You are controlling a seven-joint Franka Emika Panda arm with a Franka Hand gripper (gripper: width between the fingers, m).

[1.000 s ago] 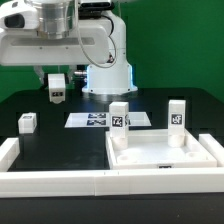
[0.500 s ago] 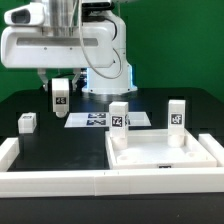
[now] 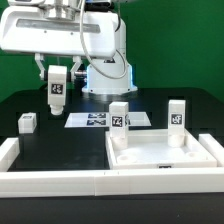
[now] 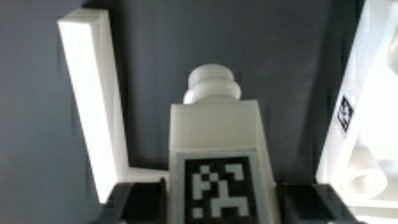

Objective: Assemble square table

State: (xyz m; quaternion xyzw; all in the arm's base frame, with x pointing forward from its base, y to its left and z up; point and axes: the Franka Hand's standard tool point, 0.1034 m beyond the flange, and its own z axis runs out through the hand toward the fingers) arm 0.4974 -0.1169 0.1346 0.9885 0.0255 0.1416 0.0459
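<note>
In the exterior view my gripper [image 3: 57,76] is shut on a short white tagged leg [image 3: 57,88], which hangs upright above the table at the back left. In the wrist view the same leg [image 4: 214,140] fills the middle, its peg end pointing away, between my dark fingers [image 4: 135,196]. The square table's white slab [image 3: 190,158] lies at the front right. Two legs [image 3: 119,117] [image 3: 177,114] stand upright on its far edge. Another leg [image 3: 27,122] lies on the black table at the exterior view's left.
White border bars [image 3: 50,181] run along the front and the left side [image 3: 8,150]. The marker board [image 3: 95,120] lies flat behind the slab. In the wrist view a border bar [image 4: 89,90] lies below beside the leg, and the slab's edge [image 4: 365,130] is on the other side.
The arm has swung and lifted a little with the leg in its grip; the leg now hangs more upright and slightly higher than half a second ago. The other parts stay put.
</note>
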